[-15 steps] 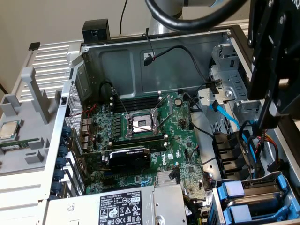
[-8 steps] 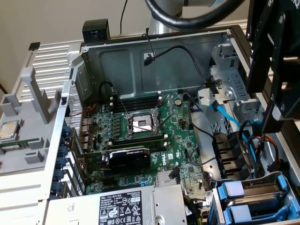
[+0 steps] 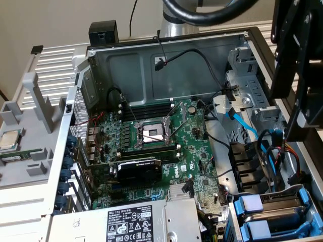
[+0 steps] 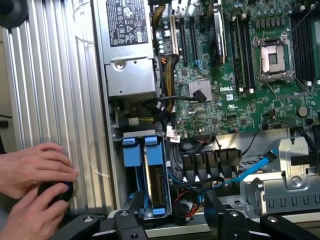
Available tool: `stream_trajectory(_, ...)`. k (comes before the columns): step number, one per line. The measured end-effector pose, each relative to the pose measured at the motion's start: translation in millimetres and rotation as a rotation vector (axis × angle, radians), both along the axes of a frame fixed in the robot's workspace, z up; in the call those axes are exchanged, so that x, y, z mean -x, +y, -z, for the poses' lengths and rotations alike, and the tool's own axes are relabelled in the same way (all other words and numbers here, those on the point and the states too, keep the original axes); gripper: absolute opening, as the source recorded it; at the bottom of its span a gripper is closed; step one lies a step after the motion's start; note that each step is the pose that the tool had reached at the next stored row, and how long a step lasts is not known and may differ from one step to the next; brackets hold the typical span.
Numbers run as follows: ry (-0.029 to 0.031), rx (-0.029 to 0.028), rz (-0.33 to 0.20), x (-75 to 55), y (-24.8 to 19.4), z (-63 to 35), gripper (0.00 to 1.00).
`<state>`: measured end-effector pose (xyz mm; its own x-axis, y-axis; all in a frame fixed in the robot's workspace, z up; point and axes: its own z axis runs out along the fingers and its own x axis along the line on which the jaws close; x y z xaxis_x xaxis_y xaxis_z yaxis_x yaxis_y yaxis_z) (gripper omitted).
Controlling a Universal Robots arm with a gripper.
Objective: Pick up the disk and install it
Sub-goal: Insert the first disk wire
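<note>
Disk (image 4: 156,182): sits on its thin edge in the drive bay (image 4: 117,170), clipped in its blue frame.
Neighbour: other blue carrier (image 4: 132,151), just beside the disk, on the side away from the green board (image 4: 225,95).
Long way of the disk: runs straight from the end effector toward the grey power box (image 4: 131,75).
End effector (image 4: 172,214): wide, holds nothing; black fingers stand apart on both sides of the disk's near end, not touching it.
Way to the disk: right in front, very near, closer to one finger than the other.
Work so far: disk seemingly down in its slot already.
Person's hands (image 4: 35,175): on the ribbed grey panel (image 4: 55,75), well apart from the disk.
</note>
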<state>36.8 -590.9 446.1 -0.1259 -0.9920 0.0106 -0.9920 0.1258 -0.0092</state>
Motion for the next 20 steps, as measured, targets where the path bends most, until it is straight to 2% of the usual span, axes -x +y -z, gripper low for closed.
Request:
stream_trajectory(2,0.0000,0.0001,0.002,-5.1,0.0,0.0,0.59)
stream_trajectory(11,-0.0001,0.0001,0.002,-45.6,0.2,0.0,0.59)
stream_trajectory(16,-0.0003,0.0002,0.024,-51.7,1.1,1.8,0.59)
stream_trajectory(20,-0.0003,-0.0007,0.073,-52.3,1.0,4.6,0.59)
